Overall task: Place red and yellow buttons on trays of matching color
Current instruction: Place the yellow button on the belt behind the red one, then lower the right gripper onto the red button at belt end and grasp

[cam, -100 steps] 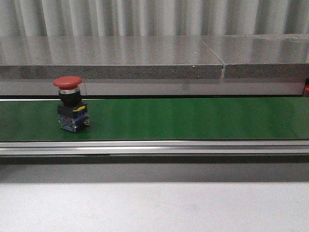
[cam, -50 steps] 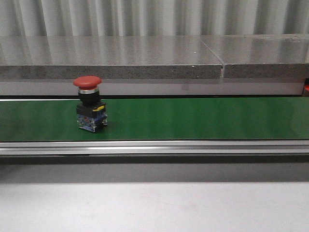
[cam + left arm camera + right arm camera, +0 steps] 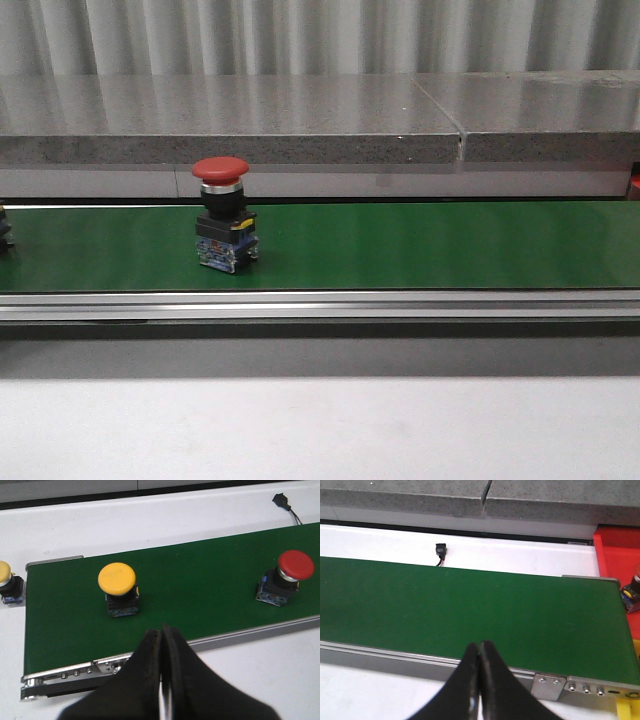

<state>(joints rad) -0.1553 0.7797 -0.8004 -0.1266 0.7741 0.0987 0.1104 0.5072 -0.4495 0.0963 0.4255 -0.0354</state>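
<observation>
A red button (image 3: 223, 212) stands upright on the green belt (image 3: 420, 245), left of centre; the left wrist view shows the same red button (image 3: 286, 578). Behind it on the belt rides a yellow button (image 3: 118, 588), and another yellow button (image 3: 7, 581) rests off the belt's end on the white table. My left gripper (image 3: 162, 632) is shut and empty, held over the belt's near rail. My right gripper (image 3: 479, 647) is also shut and empty above the near rail. A red tray (image 3: 619, 552) lies past the belt's end, with a button base (image 3: 633, 592) at its edge.
A grey stone ledge (image 3: 300, 120) runs behind the belt. A small black connector (image 3: 440, 550) with wires lies on the white table beyond the belt. A yellow piece (image 3: 627, 707) shows by the belt's end bracket. White tabletop (image 3: 320, 425) lies in front of the rail.
The red button has travelled to the right along the belt. A dark button base has come into view at the belt's far left edge in the front view.
</observation>
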